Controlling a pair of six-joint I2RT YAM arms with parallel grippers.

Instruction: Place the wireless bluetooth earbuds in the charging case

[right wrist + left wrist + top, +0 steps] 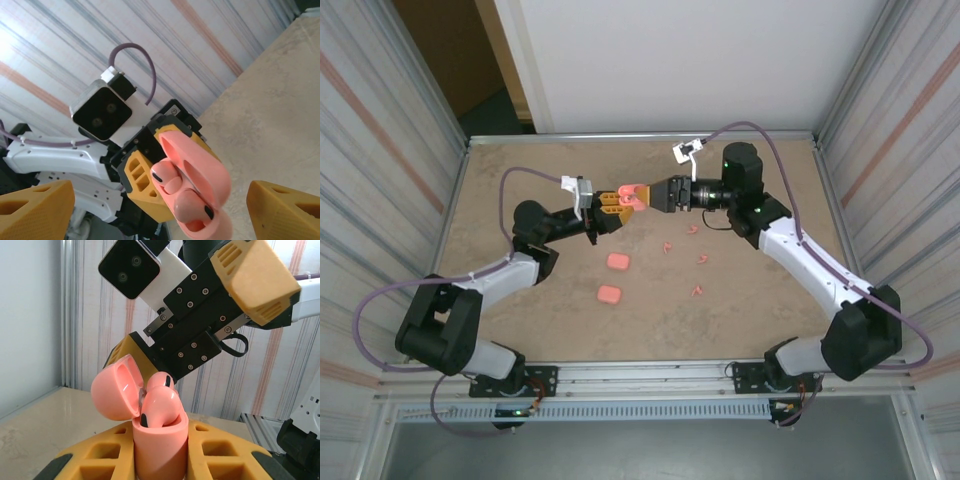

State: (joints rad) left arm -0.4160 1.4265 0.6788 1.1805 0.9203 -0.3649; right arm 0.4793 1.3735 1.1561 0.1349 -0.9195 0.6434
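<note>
1. Nearest the left wrist camera, the left end effector (160, 460) is clamped shut on the body of the charging case (160, 447), with its yellow fingers (95, 457) pressing in from both sides.
2. It holds the case upright above the desk (740, 330) with the lid (115, 392) hinged back. This probably presents the wells to the other arm and stops the case sliding while pieces go in.
3. Two earbuds (160, 410) sit in the wells with their heads above the rim. Whether they are fully seated I cannot tell.
4. The right end effector (648, 192) faces the mouth of the case with its jaws spread wide and nothing in them. In its wrist view the fingertips (35, 205) stand well apart on either side of the case, touching neither case nor contents.
5. Empty and wide, it looks free to fetch another piece or to tip the lid shut.
6. Several loose earbuds (697, 291) lie scattered on the desk on the right arm's side, well apart from both end effectors. Two closed spare cases (618, 261) rest near the middle.
</note>
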